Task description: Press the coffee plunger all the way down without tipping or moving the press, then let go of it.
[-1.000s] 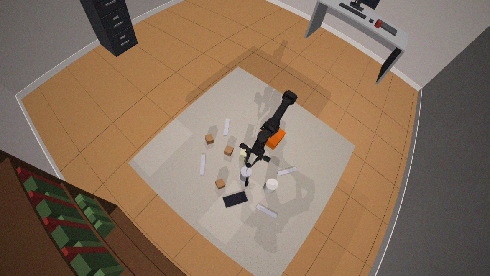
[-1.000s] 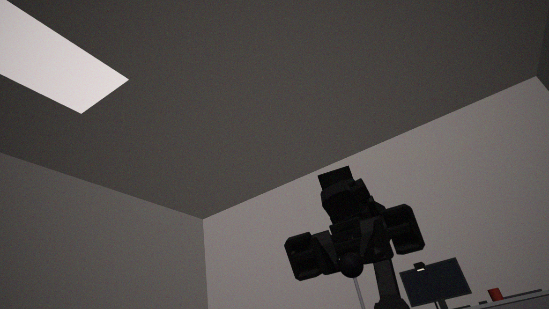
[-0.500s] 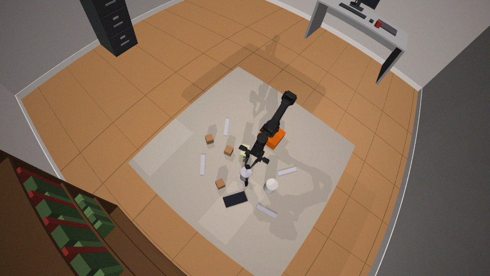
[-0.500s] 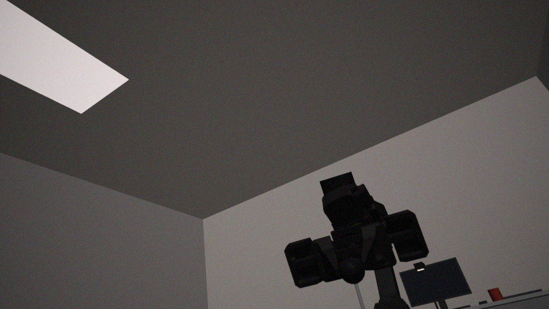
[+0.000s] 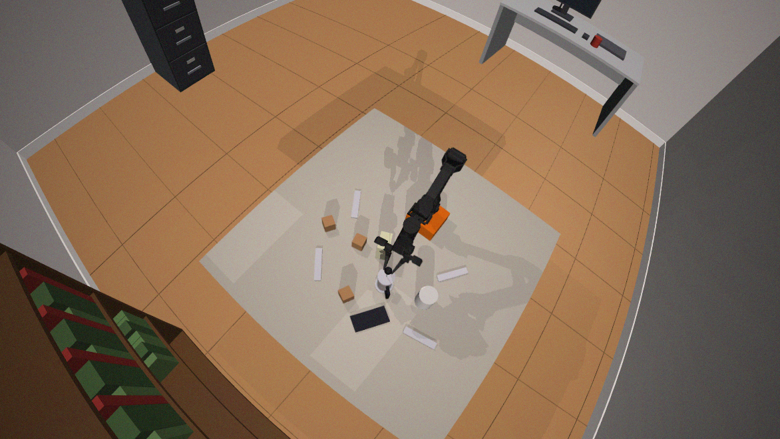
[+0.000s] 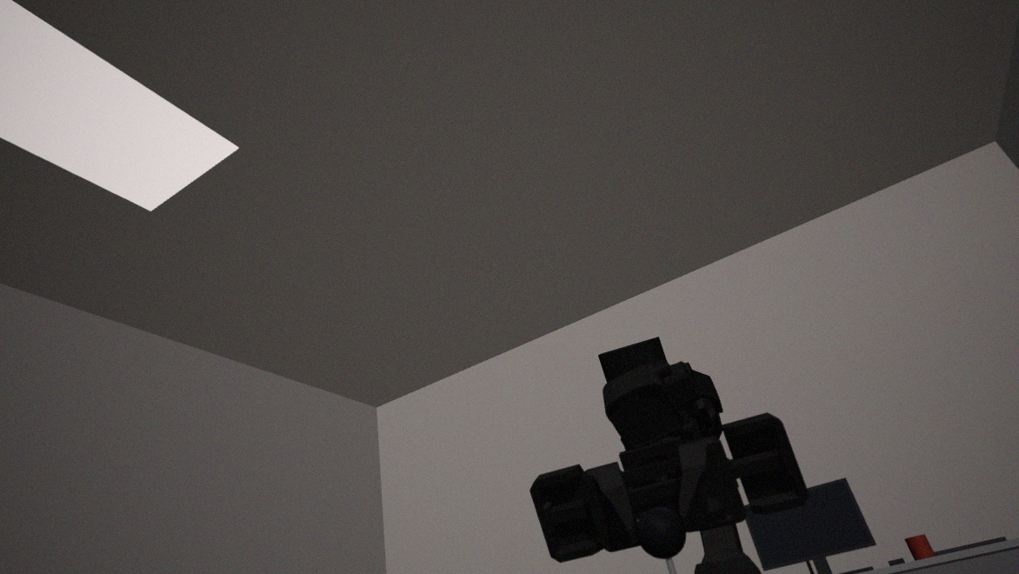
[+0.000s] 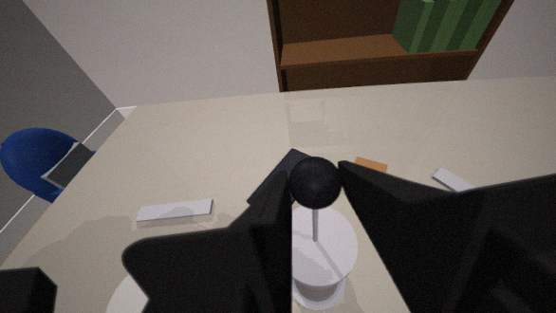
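Over the white coffee press near the middle of the pale floor mat, we hold our pincer part-closed on the black plunger knob, gripping from both sides so the thin rod should travel straight down without tipping the press.

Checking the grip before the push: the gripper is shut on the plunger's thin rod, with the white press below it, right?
Not quite. The wrist view shows the gripper shut on the plunger's black ball knob, not the thin rod; the white press is below it.
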You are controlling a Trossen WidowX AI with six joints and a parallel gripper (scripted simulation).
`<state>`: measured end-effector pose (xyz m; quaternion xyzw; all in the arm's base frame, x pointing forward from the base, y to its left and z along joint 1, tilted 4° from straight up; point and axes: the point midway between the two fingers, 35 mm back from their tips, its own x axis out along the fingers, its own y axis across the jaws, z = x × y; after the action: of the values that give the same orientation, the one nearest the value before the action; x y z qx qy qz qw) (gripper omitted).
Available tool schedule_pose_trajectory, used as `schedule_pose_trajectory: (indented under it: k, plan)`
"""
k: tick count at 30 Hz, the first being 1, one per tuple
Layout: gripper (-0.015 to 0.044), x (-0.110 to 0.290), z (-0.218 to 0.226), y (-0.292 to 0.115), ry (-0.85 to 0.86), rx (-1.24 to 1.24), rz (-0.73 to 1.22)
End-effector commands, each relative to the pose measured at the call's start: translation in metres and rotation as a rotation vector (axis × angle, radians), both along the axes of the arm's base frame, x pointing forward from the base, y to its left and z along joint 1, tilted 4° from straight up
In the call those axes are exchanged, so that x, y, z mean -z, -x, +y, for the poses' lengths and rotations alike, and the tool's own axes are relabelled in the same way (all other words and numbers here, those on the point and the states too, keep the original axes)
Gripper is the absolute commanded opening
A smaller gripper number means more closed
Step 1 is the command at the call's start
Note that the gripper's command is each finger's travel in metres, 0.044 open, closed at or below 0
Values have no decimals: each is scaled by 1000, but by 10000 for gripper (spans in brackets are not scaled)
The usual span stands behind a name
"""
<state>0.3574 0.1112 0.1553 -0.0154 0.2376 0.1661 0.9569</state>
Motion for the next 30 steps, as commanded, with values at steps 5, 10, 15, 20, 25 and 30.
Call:
schedule_pose_trajectory:
  k: [5,10,15,20,25,30]
  plan:
    - [118,36,0,5,13,5,62]
    - [118,44,1,4,13,5,62]
    - [118,51,3,1,13,5,62]
    - [118,54,5,-4,13,5,62]
    - [118,54,6,-7,13,5,61]
    - [118,54,7,-9,13,5,61]
